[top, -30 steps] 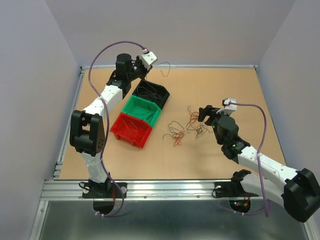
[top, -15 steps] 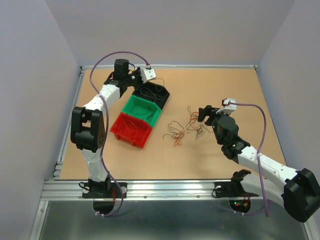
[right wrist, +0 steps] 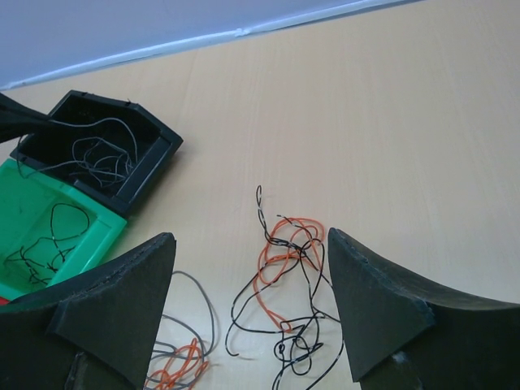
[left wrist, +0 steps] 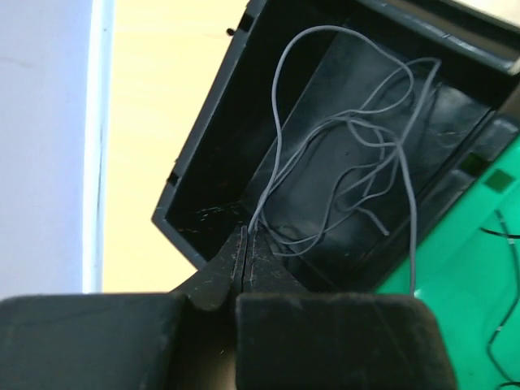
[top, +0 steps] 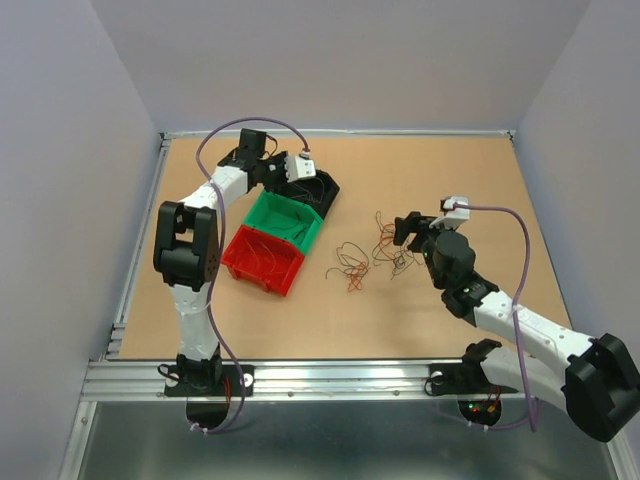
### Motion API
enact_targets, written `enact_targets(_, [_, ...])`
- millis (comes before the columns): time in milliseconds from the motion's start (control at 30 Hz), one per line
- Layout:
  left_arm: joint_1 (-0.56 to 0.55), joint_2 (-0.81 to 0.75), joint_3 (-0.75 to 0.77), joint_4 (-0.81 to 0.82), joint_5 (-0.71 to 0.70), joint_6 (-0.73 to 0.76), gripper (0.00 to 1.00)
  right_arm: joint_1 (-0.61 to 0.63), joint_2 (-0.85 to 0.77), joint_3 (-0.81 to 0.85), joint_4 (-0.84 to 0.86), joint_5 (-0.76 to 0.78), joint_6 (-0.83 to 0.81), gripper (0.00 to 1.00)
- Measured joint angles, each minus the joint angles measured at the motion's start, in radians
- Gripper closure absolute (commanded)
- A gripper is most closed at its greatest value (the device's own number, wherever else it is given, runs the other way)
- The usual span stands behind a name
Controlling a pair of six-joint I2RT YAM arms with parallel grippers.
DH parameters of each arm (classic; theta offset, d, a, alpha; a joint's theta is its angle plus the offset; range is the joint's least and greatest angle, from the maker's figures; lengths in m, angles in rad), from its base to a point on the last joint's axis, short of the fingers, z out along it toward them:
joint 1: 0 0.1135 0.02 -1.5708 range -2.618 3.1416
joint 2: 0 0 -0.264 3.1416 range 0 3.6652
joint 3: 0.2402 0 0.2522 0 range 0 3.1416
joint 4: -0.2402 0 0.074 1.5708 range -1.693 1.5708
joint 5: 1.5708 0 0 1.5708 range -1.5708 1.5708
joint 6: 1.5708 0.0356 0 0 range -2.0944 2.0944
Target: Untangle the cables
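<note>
The left gripper (left wrist: 246,244) reaches into a black bin (left wrist: 203,162) at the far left of a tan table (top: 450,170), its jaws pinched together on a thin grey wire (left wrist: 280,138) whose loose loops lie inside that bin. A green bin (top: 300,233) and a red bin (top: 262,272) sit touching it in a diagonal row nearer the arms. The right gripper (right wrist: 249,236) hovers with jaws spread wide, holding nothing, over the cables (right wrist: 286,248), a tangle of orange and black strands lying on the table right of the bins, with a smaller clump (right wrist: 183,357) beside it.
</note>
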Motion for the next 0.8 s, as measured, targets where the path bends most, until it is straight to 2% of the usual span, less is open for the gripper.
enact_targets(167, [-0.017, 0.014, 0.028, -0.004, -0.058, 0.03, 1.0, 0.0, 0.023, 0.0, 0.0, -0.01, 0.0, 0.2])
enact_targets(367, [-0.082, 0.079, 0.139, -0.056, -0.145, 0.125, 1.0, 0.0, 0.035, 0.0, 0.0, -0.022, 0.0, 0.2])
enact_targets(567, [-0.127, 0.125, 0.228, -0.138, -0.174, 0.217, 1.0, 0.0, 0.035, 0.0, 0.0, -0.022, -0.001, 0.2])
enact_targets(800, [-0.13, 0.141, 0.238, -0.204, -0.186, 0.272, 1.0, 0.0, 0.029, 0.0, 0.0, -0.022, -0.005, 0.2])
